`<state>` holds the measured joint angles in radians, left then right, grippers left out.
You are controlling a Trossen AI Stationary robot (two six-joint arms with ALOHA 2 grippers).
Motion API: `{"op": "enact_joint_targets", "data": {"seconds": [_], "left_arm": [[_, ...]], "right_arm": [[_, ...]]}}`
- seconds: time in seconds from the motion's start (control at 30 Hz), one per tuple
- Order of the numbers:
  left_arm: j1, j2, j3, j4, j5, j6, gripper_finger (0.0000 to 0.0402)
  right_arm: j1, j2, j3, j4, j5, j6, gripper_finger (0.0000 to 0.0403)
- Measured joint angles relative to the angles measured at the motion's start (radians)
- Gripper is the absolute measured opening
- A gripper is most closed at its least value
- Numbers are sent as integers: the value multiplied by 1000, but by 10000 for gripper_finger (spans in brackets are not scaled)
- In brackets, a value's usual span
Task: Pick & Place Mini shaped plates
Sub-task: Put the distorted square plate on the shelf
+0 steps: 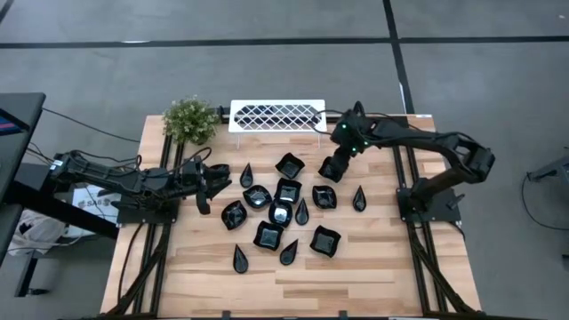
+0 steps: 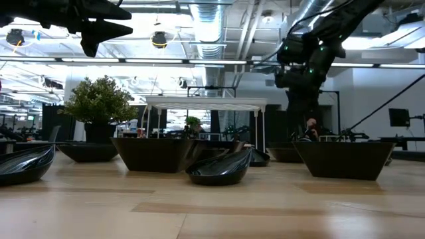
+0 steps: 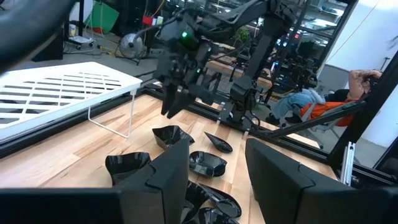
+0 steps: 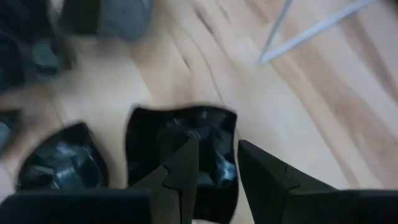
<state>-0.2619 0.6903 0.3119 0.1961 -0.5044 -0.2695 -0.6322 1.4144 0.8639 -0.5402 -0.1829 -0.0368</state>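
Observation:
Several glossy black mini plates [image 1: 282, 213], teardrops and wavy squares, sit on their bases in a cluster at the table's middle. My right gripper [image 1: 331, 169] is open and points down over the cluster's far right part. It hangs just above a wavy square plate [image 4: 180, 149], its fingers over that plate's edge, and the left wrist view shows a small gap between the right gripper [image 3: 173, 107] and this plate [image 3: 173, 134]. My left gripper [image 1: 206, 184] is open, held above the table at the cluster's left side, also seen as the left gripper [image 3: 217, 180].
A white lattice tray [image 1: 276, 116] stands on wire legs at the far edge, with a small green potted plant [image 1: 189, 119] to its left. Bare wood lies along the table's near edge [image 1: 284, 289]. A seated person [image 3: 360, 84] shows beyond the table's right side.

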Motion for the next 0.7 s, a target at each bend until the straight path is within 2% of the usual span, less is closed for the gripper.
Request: {"op": "enact_joint_targets", "data": {"seconds": [0.13,0.43,0.53,0.7], "left_arm": [[0,0,0,3,0,0,159],[0,0,0,3,0,0,159],[0,0,0,3,0,0,161],[0,0,0,4,0,0,159]], "right_arm": [[-6,33,0,1,0,0,108],[-4,23,0,-13,0,-26,115],[-4,23,0,-12,0,-26,139],[-4,24,0,-20,6,-18,203]]}}
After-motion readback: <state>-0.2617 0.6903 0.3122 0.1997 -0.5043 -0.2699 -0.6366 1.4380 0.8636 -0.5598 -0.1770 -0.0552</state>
